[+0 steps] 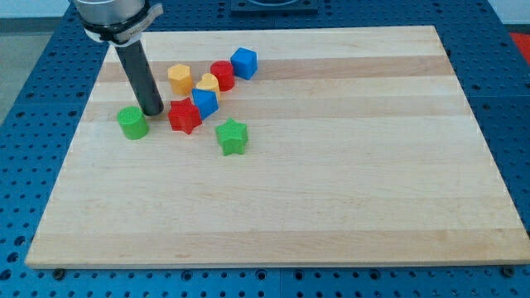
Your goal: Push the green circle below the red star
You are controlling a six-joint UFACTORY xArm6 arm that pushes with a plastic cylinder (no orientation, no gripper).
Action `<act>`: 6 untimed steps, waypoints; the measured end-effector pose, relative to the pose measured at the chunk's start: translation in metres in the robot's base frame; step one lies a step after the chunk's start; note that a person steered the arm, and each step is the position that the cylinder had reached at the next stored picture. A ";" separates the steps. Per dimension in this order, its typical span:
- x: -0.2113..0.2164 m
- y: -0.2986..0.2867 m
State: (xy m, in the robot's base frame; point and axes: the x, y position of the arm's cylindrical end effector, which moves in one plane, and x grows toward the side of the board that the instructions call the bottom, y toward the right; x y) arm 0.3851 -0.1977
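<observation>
The green circle (pixel 132 122) sits on the wooden board near the view's left. The red star (pixel 185 116) lies to its right, with a gap between them. My tip (pixel 153 111) stands in that gap, just above and to the right of the green circle, close to its upper right edge. The dark rod rises from there to the view's top left.
A green star (pixel 232 136) lies right of and below the red star. A blue triangle (pixel 204 103) touches the red star's upper right. Above it stand a yellow heart (pixel 208 84), a yellow hexagon (pixel 180 78), a red circle (pixel 222 74) and a blue cube (pixel 244 62).
</observation>
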 end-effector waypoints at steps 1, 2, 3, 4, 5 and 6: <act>-0.006 -0.038; -0.010 -0.069; -0.007 -0.083; 0.003 -0.067; 0.022 -0.033; 0.045 0.001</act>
